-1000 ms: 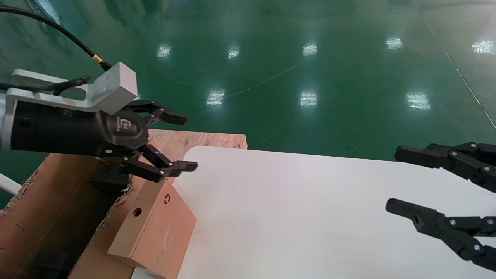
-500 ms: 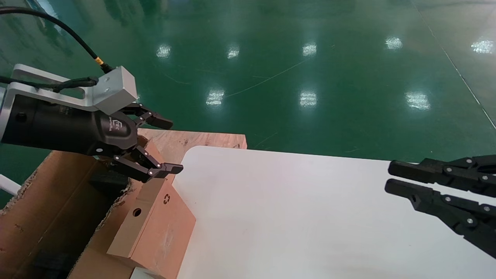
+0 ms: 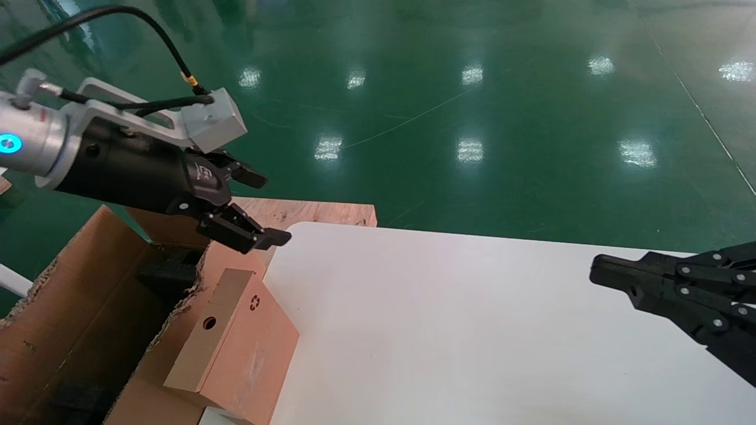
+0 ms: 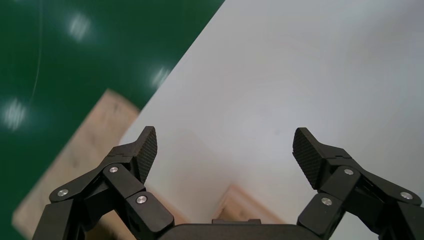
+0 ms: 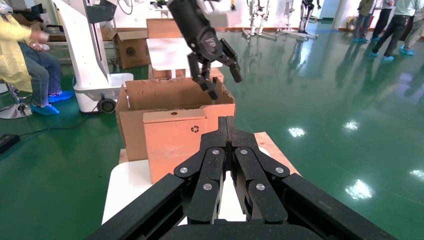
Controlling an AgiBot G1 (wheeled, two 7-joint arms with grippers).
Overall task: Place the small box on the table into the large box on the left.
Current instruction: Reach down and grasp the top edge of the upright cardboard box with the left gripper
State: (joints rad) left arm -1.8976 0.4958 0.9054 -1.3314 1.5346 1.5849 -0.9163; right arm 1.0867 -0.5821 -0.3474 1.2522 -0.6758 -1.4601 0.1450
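Items: one small box [image 3: 233,345], tilted against the large box [image 3: 71,330] rim at the table [image 3: 472,330] edge (possibly resting on it); left gripper [image 3: 260,206] splayed above it; right gripper [image 3: 596,270] clenched, empty.

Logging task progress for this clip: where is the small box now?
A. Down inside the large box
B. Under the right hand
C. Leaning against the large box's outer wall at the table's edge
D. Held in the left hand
C: the small box stands tilted against the large box, ungripped.
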